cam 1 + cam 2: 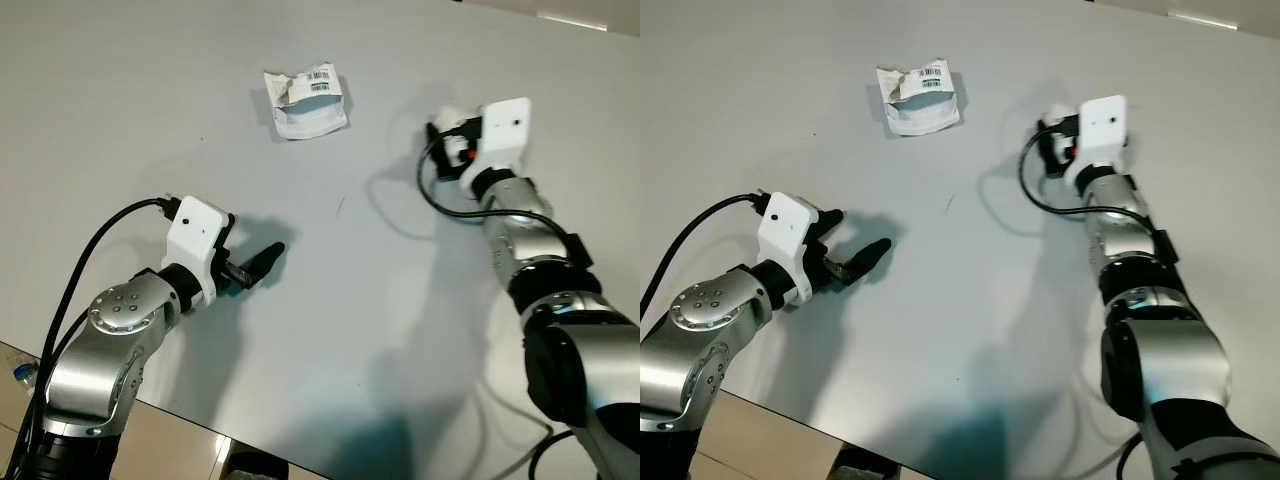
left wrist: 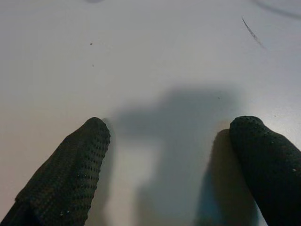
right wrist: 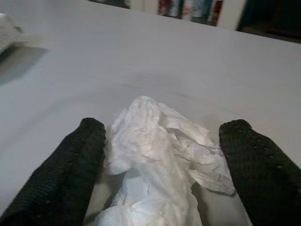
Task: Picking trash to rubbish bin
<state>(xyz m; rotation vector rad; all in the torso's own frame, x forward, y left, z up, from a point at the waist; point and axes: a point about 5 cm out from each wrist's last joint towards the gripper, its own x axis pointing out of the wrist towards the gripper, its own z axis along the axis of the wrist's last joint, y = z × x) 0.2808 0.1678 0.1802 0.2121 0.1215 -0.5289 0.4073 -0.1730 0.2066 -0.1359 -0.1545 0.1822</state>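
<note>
Toward the far right of the desk (image 1: 120, 120): crumpled white tissue (image 3: 160, 155), sitting between the spread fingers (image 3: 61, 174) of the right gripper (image 3: 162, 141). Jaws wide open around it, not yet closed; one finger close against the wad, the other with a gap. Nothing held.

Handling, judged: very light, soft, fully compressible, not fragile, not slippery against the dotted pads. Will squash flat under closure, so best to pinch across the thick middle of the wad, not the loose flap trailing toward one finger. Might tear or slip out if caught by an edge only.

Second piece of trash: crushed white wrapper with barcode (image 1: 305, 102), near the far edge toward the middle, well apart from both grippers. Thin, crinkly, lies low on the surface; raised folded rim looks like the spot to take.

Left gripper (image 2: 171, 155) near the near-left edge, hovering just over bare surface, jaws open, empty.

Room: wide bare surface all around both items, nothing to bump. Near edge close under the left arm. No bin visible.
</note>
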